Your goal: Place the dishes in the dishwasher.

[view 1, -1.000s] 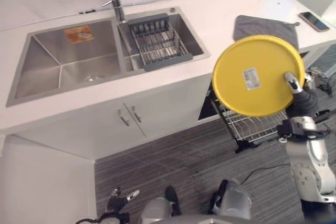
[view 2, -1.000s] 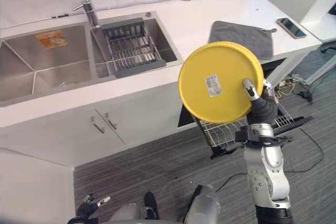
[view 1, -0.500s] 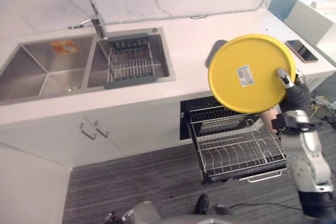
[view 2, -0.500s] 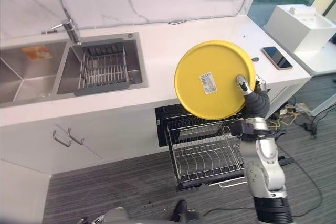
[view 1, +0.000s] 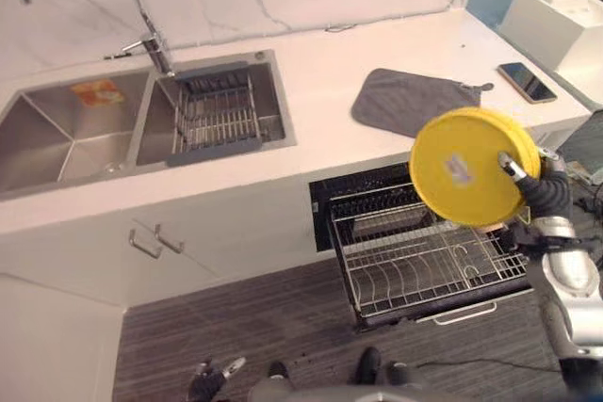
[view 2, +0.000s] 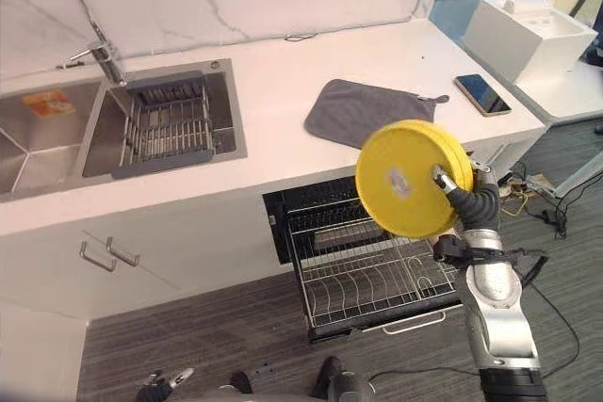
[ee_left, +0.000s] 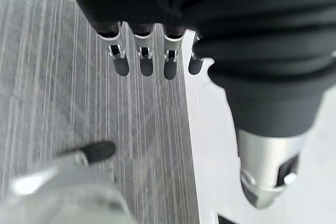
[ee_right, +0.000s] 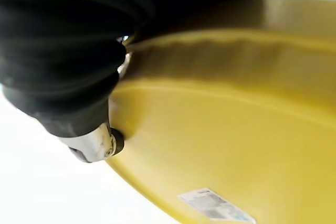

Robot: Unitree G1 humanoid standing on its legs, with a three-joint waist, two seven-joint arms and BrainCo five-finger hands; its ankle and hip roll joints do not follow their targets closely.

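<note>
The right robot hand (view 2: pixel 459 197) holds a round yellow plastic plate (view 2: pixel 407 191) by its rim, with the thumb pressed on the underside that faces the camera and the other fingers hidden behind the plate; in the right wrist view the thumb tip touches the yellow surface beside a small white label (ee_right: pixel 216 206). The plate stands nearly upright in the air, above the right part of the pulled-out dishwasher rack of silver wire (view 2: pixel 369 275), and it does not touch the rack. This rack comes out from the dark opening of the dishwasher (view 2: pixel 283 231) under the white desk (view 2: pixel 273 101), and I see no dishes in it. On the desk, just behind the plate, lies a grey square cloth mat (view 2: pixel 363 111), and further to the right of the rack a dark phone (view 2: pixel 481 94) lies near the edge of the desk. Well to the left of the rack there is a double steel sink (view 1: pixel 75 134) with a tall curved tap (view 1: pixel 146 40); a grey drying rack (view 1: pixel 218 112) sits inside the sink basin nearer to the dishwasher. The left robot hand (ee_left: pixel 142 59) hangs low above the grey striped floor (ee_left: pixel 63 93), its fingers straight and relaxed, holding nothing
</note>
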